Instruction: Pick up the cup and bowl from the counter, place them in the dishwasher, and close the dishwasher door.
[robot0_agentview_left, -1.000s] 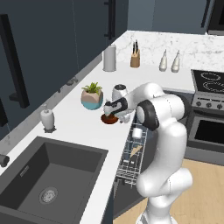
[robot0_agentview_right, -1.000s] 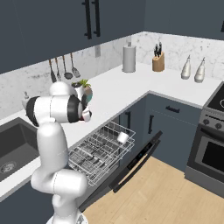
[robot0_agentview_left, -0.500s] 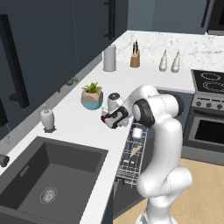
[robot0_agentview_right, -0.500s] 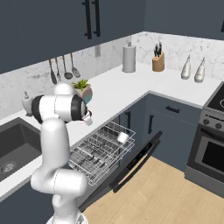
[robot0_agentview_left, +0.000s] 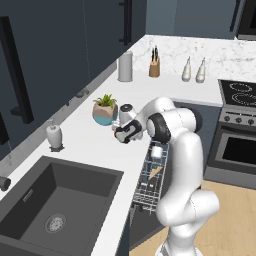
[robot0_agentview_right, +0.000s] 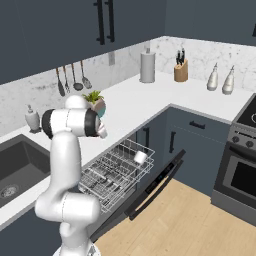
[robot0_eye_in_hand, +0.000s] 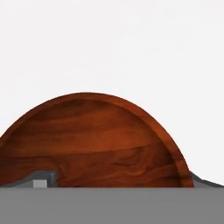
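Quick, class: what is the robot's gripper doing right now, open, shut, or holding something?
Gripper: open, holding nothing; its fingertips sit on either side of the rim of the bowl on the counter.

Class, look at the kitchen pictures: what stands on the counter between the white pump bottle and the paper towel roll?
In the left base view, the teal-and-beige plant pot stands on the counter between the pump bottle and the paper towel roll.

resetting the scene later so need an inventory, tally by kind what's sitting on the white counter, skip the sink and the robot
bowl: 1
plant pot: 1
pump bottle: 1
paper towel roll: 1
knife block: 1
pale bottles: 2
total: 7
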